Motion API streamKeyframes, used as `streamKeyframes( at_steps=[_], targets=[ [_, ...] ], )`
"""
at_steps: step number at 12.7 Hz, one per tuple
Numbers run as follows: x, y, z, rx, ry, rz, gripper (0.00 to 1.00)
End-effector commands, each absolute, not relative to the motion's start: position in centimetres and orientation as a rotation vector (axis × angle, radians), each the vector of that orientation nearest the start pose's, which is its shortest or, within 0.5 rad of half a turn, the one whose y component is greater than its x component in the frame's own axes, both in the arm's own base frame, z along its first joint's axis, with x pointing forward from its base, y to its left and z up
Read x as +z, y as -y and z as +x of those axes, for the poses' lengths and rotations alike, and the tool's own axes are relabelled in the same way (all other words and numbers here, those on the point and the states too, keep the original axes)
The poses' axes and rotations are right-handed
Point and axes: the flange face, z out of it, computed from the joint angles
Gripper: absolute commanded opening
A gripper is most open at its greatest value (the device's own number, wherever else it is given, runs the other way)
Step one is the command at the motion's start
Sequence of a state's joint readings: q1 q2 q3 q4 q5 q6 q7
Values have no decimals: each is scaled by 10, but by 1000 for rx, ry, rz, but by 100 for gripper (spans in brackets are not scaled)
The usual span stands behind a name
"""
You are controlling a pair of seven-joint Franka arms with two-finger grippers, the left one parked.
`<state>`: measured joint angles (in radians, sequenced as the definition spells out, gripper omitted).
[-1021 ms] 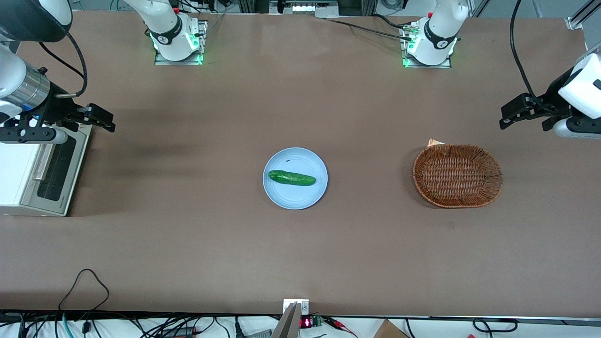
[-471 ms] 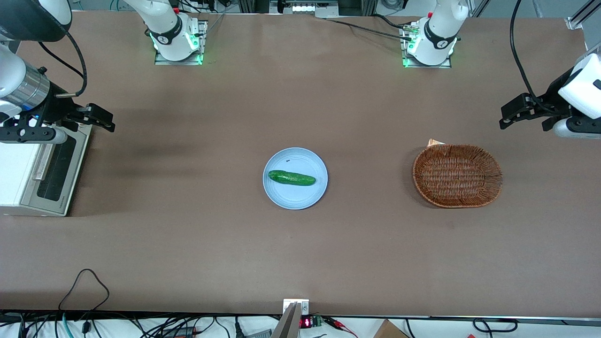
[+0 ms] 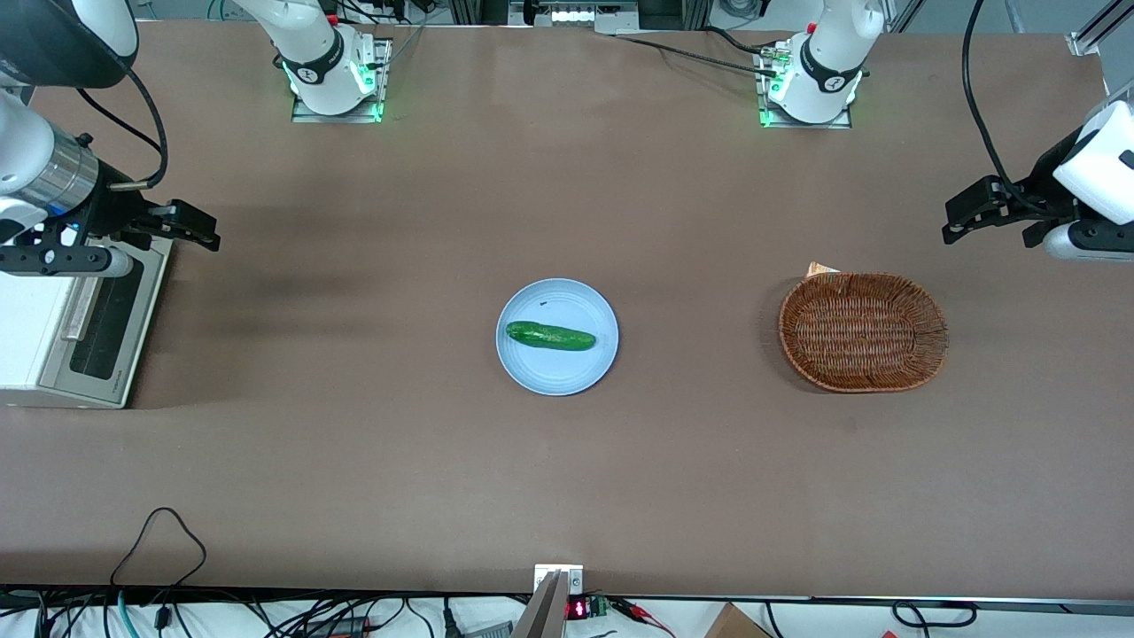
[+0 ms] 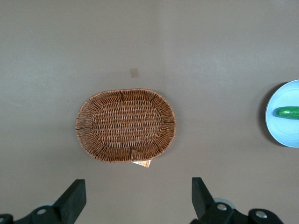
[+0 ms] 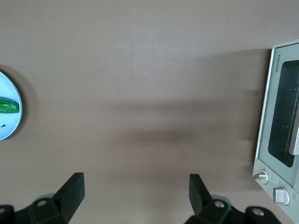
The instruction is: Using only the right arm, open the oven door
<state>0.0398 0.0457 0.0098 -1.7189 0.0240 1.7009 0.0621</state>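
The cream-white toaster oven [image 3: 27, 328] stands at the working arm's end of the table. Its grey-framed oven door [image 3: 104, 326] with glass window is shut, and its bar handle [image 3: 78, 308] runs along the door's upper edge. In the right wrist view the oven door [image 5: 280, 126] shows with two knobs [image 5: 260, 176] beside it. The right arm [image 3: 35, 173] reaches over the oven's top. My gripper [image 3: 205, 230] hovers above the bare table in front of the door, farther from the front camera than the handle. My gripper [image 5: 135, 186] is open, with nothing between its fingers.
A light blue plate [image 3: 557, 372] with a green cucumber [image 3: 550, 336] sits mid-table. A brown wicker basket [image 3: 863, 331] lies toward the parked arm's end. Cables trail along the table's near edge [image 3: 159, 532].
The right arm's wrist has shifted slightly, and the gripper edged a few pixels toward the table's middle. The oven door has not moved.
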Motion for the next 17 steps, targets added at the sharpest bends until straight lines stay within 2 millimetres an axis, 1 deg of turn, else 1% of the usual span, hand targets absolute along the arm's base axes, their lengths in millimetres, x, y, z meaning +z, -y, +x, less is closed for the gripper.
streamKeyframes(
  at_steps=[1, 5, 6, 7, 8, 9, 11, 12, 14, 16, 17],
  targets=[
    [544, -28, 573, 116, -26, -3123, 99],
    [542, -29, 573, 124, -65, -3120, 99],
    [541, -28, 573, 124, -77, -3120, 97],
    [539, -29, 574, 131, -72, -3123, 77],
    [539, -28, 574, 134, -71, -3125, 47],
    [539, -28, 573, 150, -74, -3122, 22],
    [539, -27, 573, 150, -73, -3124, 5],
    [539, -27, 573, 150, -73, -3124, 3],
    [539, -27, 572, 157, -73, -3127, 2],
    [539, -20, 572, 164, -85, -3140, 3],
    [537, -17, 567, 224, -72, -3189, 3]
  ],
)
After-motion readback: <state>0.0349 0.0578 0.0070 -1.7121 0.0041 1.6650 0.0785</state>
